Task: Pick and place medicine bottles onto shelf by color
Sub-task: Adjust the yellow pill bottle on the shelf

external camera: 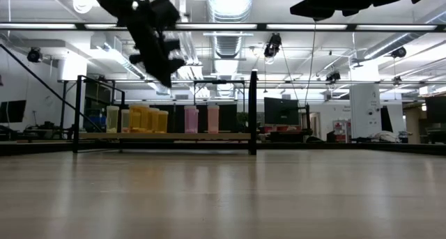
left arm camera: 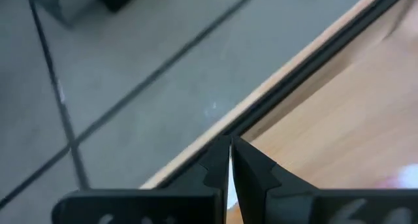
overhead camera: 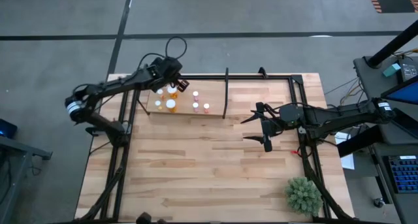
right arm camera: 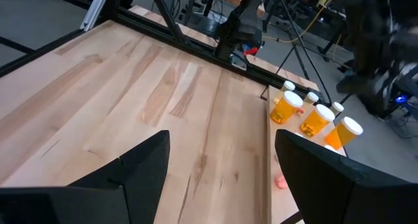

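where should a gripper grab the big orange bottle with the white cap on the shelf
Grip the orange bottle around its round body just under the white cap, coming straight down from above. It stands upright on the shelf with other bottles close beside it, so a side approach risks knocking neighbours.

Left gripper (overhead camera: 183, 85) raised at the far edge, jaws pressed shut, right gripper (overhead camera: 255, 128) hovering mid-table, jaws spread wide

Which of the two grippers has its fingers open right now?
The right gripper, hovering over mid-table with fingers spread wide. The left gripper, above the shelf's bottles, is shut.
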